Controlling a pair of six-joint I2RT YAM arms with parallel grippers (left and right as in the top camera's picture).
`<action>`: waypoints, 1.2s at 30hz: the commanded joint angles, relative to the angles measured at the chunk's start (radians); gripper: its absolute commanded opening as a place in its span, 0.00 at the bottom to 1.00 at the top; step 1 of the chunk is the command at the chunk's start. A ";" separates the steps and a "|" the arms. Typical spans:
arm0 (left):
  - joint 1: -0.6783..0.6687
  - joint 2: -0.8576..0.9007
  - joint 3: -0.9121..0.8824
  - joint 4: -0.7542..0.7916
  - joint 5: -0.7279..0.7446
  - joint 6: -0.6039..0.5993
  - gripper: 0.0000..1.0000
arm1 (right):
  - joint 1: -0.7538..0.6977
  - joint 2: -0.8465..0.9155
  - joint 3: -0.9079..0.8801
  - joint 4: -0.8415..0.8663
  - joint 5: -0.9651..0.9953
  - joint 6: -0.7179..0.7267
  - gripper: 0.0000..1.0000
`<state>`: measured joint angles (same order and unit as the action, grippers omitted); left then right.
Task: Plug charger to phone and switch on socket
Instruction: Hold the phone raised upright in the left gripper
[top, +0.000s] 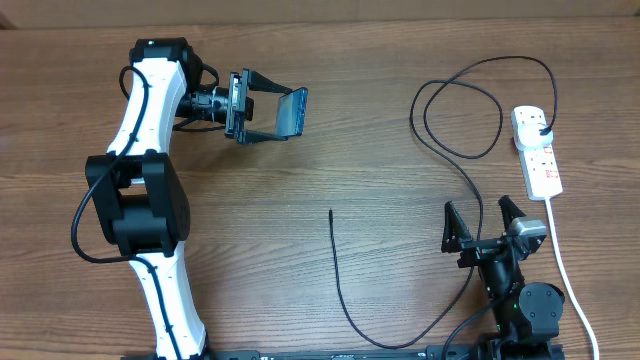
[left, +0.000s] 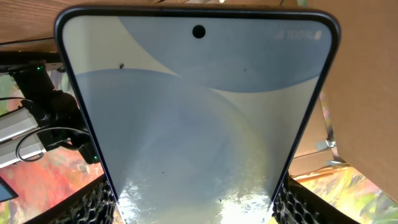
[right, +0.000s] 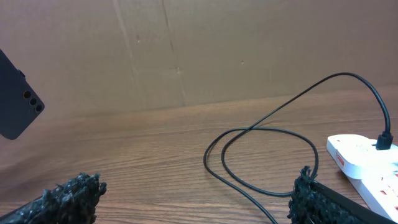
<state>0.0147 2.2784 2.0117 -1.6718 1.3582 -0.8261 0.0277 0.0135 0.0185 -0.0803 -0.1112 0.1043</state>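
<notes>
Phone (left: 199, 124) seemingly clamped in left hand (top: 290, 114).

Glossy glass gleams on the phone (left: 199, 124); bench (top: 380, 120) matt grained wood; socket (top: 540, 160) smooth white plastic; charger (top: 335, 255) cable matt black.

My left arm (top: 150, 100) has white link shells joined by black joint housings (top: 148, 205). A black arm cable (top: 77, 225) loops outside one housing, and another runs along the white shells. My left gripper (top: 294, 115) is black, with two long, thin fingers (top: 275, 84). My right arm (top: 520, 300) is black and white and carries a grey camera block (top: 528, 231). My right gripper (top: 478, 208) has two tapered black fingers with coarse, knobbly pads (right: 314, 199).
</notes>
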 joint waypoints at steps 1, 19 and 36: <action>-0.001 -0.003 0.027 -0.004 0.047 0.039 0.04 | 0.006 -0.011 -0.011 0.003 0.013 0.000 1.00; -0.001 -0.003 0.027 -0.003 0.044 0.041 0.04 | 0.006 -0.011 -0.011 0.004 0.013 0.001 1.00; -0.001 -0.003 0.027 -0.004 0.018 0.041 0.04 | 0.005 -0.010 0.010 0.028 -0.041 0.001 1.00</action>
<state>0.0147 2.2784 2.0117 -1.6718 1.3502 -0.8078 0.0277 0.0135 0.0185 -0.0475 -0.1390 0.1043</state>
